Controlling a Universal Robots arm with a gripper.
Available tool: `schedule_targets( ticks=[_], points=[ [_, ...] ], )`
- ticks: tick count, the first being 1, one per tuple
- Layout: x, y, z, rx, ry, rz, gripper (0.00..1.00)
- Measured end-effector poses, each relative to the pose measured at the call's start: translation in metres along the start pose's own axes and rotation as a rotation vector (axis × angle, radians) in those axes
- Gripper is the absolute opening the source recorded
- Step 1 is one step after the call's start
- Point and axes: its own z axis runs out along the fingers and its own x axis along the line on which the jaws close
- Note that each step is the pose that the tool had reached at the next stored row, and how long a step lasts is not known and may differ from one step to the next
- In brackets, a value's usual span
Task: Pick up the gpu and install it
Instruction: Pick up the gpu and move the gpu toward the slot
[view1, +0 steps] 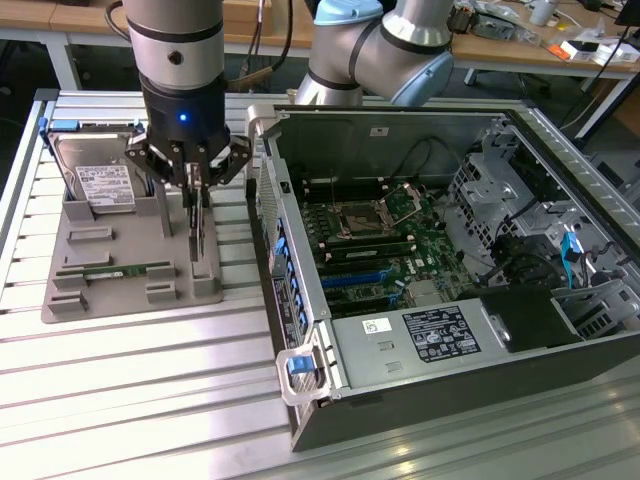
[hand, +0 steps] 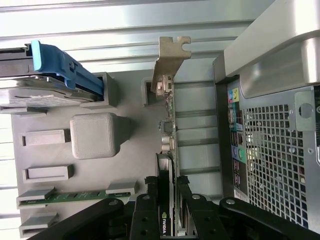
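The gpu stands on edge in the gray holder tray, at its end toward the exterior view's right. The end effector reaches down over it, fingers narrow and clamped on both faces. The open computer case sits just beside the tray on the counter, further to that view's right

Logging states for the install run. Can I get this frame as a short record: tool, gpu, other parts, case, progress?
tool: down over the gpu at the grey tray
gpu: standing on edge in the tray
hard drive: propped in the tray
memory stick: standing on its long edge in its tray slot
case: open, beside the tray on the exterior view's right
progress: gpu not yet in the case
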Motion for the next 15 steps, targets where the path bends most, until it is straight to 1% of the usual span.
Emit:
schedule_targets(
  ticks=[15],
  points=[
    [0.0,0.0005,-0.0121,0.0,0.0,0.0,0.27]
  ],
)
